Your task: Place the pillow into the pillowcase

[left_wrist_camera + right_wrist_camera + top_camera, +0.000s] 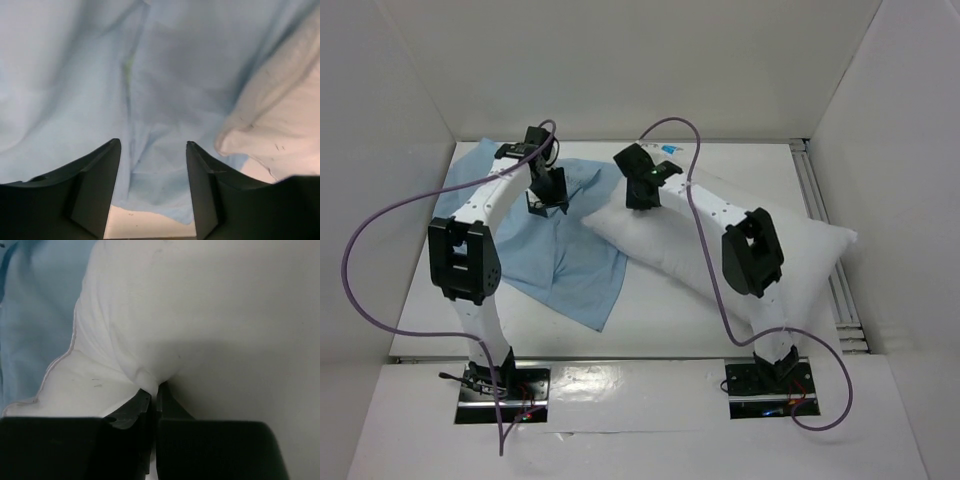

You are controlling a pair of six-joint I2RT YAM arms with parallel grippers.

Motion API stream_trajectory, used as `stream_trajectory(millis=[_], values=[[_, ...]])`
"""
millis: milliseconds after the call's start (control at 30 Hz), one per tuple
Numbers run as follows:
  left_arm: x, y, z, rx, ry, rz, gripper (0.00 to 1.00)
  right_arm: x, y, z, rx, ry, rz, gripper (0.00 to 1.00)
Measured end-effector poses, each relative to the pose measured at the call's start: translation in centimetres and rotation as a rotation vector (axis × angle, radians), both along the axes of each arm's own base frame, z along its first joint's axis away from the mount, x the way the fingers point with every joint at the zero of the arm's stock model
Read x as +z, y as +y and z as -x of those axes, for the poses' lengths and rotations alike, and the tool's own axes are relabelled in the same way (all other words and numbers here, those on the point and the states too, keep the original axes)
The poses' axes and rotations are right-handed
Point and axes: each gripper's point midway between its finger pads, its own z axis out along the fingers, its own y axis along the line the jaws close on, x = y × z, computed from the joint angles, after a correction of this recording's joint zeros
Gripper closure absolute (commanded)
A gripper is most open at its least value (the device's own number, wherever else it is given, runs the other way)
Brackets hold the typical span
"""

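A light blue pillowcase lies flat and rumpled on the left half of the table. A white pillow lies across the right half, its left end resting on the pillowcase's edge. My left gripper hovers open over the pillowcase, its hem edge between the fingers with the bare table below. The pillow corner shows at right in the left wrist view. My right gripper is shut on a pinch of the pillow fabric near its left end.
White walls enclose the table on three sides. A metal rail runs along the right edge. Purple cables loop from both arms. A small blue-printed label lies near the back wall.
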Motion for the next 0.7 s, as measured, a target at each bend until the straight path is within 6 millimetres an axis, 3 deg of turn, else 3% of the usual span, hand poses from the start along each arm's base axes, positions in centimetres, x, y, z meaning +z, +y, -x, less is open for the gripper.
stream_trajectory(millis=[133, 333, 500, 700], values=[[0.7, 2.7, -0.5, 0.083, -0.038, -0.104, 0.42, 1.3, -0.8, 1.6, 0.011, -0.039, -0.049, 1.0], [-1.3, 4.2, -0.3, 0.139, 0.001, -0.165, 0.42, 5.4, -4.4, 9.1, 0.047, -0.073, -0.088, 1.0], [-4.6, 4.1, -0.6, 0.145, 0.066, -0.174, 0.45, 4.5, -5.4, 14.7, 0.073, -0.008, -0.076, 1.0], [-7.0, 3.8, -1.4, 0.138, 0.105, -0.176, 0.47, 3.9, -5.0, 15.9, 0.066, 0.018, -0.081, 1.0]])
